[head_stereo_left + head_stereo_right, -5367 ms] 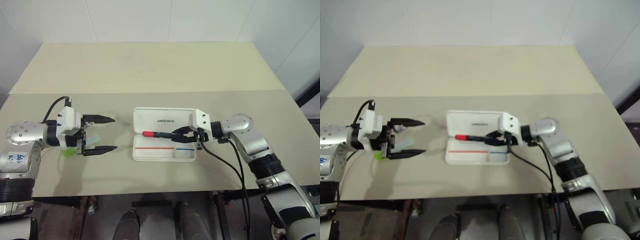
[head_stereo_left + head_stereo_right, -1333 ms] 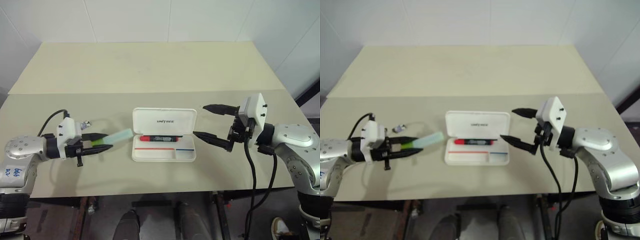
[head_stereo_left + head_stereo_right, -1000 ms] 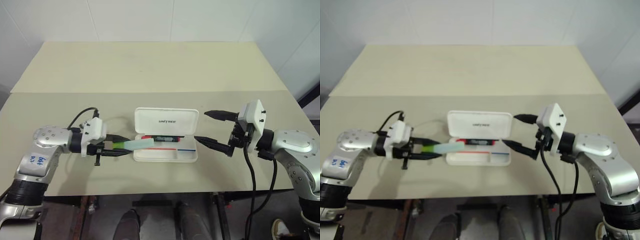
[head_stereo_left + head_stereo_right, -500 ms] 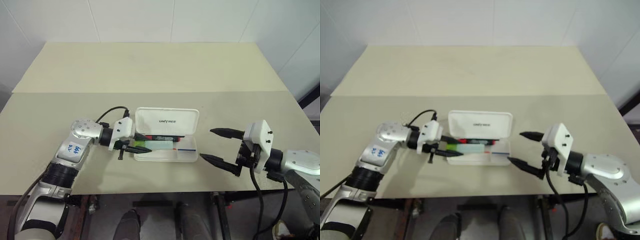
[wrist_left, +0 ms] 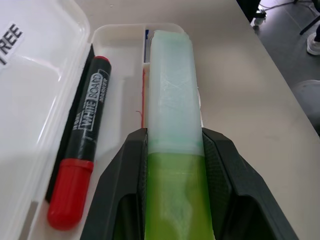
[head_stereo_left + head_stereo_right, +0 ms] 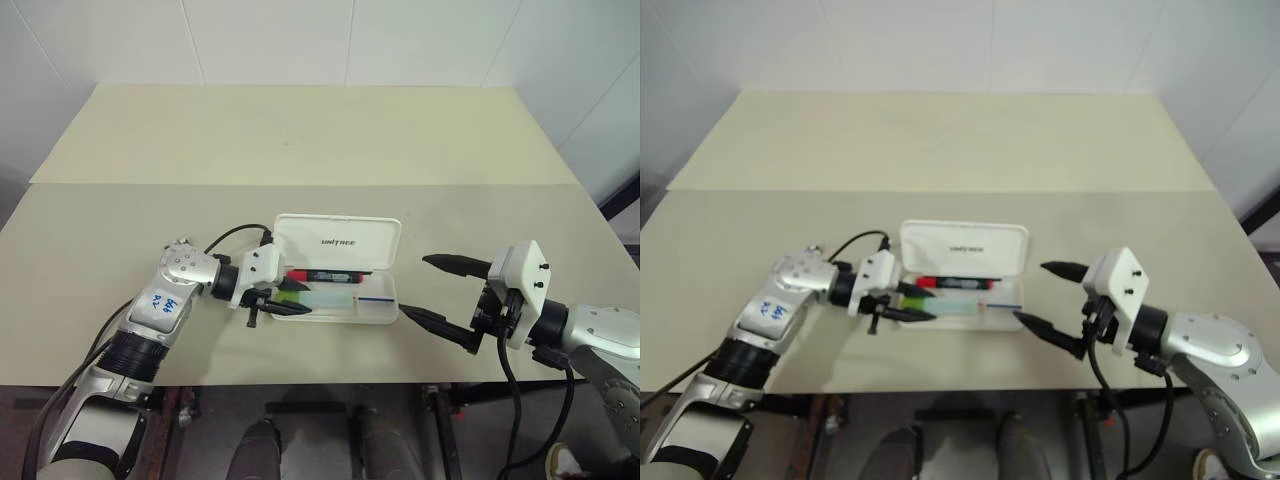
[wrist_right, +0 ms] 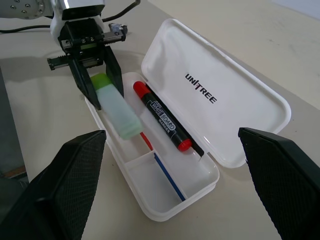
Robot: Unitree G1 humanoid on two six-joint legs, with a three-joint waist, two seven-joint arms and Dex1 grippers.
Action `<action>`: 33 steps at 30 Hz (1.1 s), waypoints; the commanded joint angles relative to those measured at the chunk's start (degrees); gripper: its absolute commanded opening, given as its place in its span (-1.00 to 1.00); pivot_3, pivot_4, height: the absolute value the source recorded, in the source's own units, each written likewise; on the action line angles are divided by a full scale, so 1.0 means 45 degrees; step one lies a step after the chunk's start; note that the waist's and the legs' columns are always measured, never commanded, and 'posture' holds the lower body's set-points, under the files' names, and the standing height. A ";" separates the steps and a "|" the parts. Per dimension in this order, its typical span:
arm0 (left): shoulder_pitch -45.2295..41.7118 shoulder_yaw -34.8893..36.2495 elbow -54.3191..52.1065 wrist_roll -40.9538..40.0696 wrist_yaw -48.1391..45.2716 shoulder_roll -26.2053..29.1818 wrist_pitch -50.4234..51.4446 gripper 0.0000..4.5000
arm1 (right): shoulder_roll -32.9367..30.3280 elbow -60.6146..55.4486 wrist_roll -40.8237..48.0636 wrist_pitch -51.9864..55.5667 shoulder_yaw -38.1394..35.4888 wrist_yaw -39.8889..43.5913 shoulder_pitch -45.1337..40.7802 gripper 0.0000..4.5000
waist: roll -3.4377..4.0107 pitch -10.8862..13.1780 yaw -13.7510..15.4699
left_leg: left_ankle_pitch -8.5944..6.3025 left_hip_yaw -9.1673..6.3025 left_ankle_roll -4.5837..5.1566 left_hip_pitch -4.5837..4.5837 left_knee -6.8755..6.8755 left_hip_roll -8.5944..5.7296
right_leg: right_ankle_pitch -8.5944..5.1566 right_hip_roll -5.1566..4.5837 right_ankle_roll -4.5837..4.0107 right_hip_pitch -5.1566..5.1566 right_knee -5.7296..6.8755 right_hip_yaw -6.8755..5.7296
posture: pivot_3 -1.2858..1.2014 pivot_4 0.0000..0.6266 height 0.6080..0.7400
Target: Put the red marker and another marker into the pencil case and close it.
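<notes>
- The pencil case (image 6: 335, 270) lay open near the front edge of the table (image 6: 300, 140), its lid laid back flat behind the tray, with the dark lettering on the lid readable from the head camera.
- The red marker (image 6: 325, 275) lay inside the tray along the hinge side, just under the lid; its far long edge was tucked into the shadow at the hinge, so that side of the barrel was hard to make out.
- The light green marker (image 7: 114, 105) was clamped between the two black fingers of the left gripper (image 7: 99, 87), its pale end reaching out over the tray beside the red marker.
- Whether the green marker's underside touched the tray floor could not be told: from the head camera it was too small, and the left wrist camera looked straight along its top.
- The green marker's rear end was cut off at the bottom edge of the left wrist view, and part of the red stripe on the tray floor was hidden beneath it.
- The right gripper (image 6: 442, 294) hung just beside the case's right end with its fingers spread wide and nothing between them; its finger bases ran out of frame in the right wrist view.
</notes>
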 commanded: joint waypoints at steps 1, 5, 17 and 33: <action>0.0066 -0.0041 -0.0453 0.0100 -0.0024 0.0125 0.0148 -0.53 | -0.0108 -0.0551 0.0247 -0.0039 -0.0411 -0.0207 -0.0108 1.00 | 0.0000 0.0000 0.0003 | 0.0000 0.0000 0.0000 0.0001 0.0000 0.0000 | 0.0000 0.0000 0.0000 0.0000 0.0000 0.0000 | 0.03 -0.52 1.00; -0.0216 -0.0336 -0.0180 0.0560 -0.0036 0.0108 -0.0021 -0.53 | -0.0074 -0.0541 0.0278 -0.0044 -0.0302 -0.0332 -0.0262 1.00 | 0.0000 0.0000 0.0000 | 0.0000 0.0000 0.0000 0.0001 0.0003 0.0000 | 0.0000 0.0000 0.0000 0.0001 0.0000 0.0000 | 0.03 -0.52 1.00; -0.0878 -0.0446 0.0527 0.0919 -0.0025 -0.0222 -0.0081 -0.53 | -0.0027 -0.0627 0.0302 -0.0023 -0.0201 -0.0583 -0.0390 1.00 | 0.0000 0.0000 0.0010 | -0.0001 0.0000 0.0002 -0.0002 0.0001 0.0000 | 0.0000 0.0000 0.0000 0.0000 -0.0004 0.0000 | 0.03 -0.52 1.00; -0.1044 -0.0294 0.0208 0.0737 -0.0716 -0.0026 0.0118 0.22 | 0.0065 -0.0204 0.0088 -0.0259 0.0100 -0.0521 -0.0797 1.00 | 0.0000 0.0000 0.0007 | -0.0002 0.0000 0.0003 -0.0003 0.0000 0.0000 | 0.0000 0.0000 0.0000 0.0000 -0.0006 0.0000 | 0.03 -0.52 1.00</action>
